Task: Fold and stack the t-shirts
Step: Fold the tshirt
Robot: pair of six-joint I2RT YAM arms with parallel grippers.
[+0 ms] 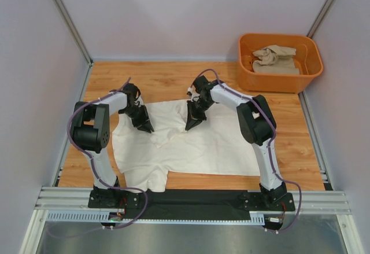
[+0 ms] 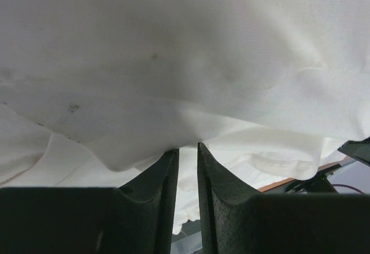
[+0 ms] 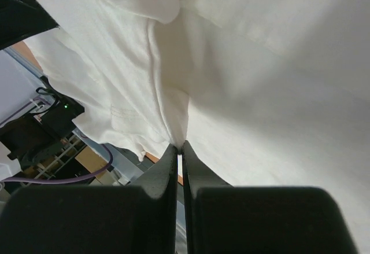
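Observation:
The cream-white t-shirt [image 1: 196, 144] lies spread on the wooden table, bunched between my two grippers. My left gripper [image 1: 144, 128] points down at its far left part. In the left wrist view the jaws [image 2: 188, 148] stand a narrow gap apart with nothing between the tips and the shirt lying beyond them. My right gripper [image 1: 189, 125] is shut on a pinched ridge of the same shirt [image 3: 243, 74], its tips [image 3: 180, 146] almost touching. The sandy beige t-shirt [image 1: 276, 59] lies crumpled in the orange tub.
The orange plastic tub [image 1: 248, 77] stands at the far right corner of the table. Grey walls and metal posts close in the sides. The black mat and aluminium rail [image 1: 196, 199] run along the near edge by the arm bases.

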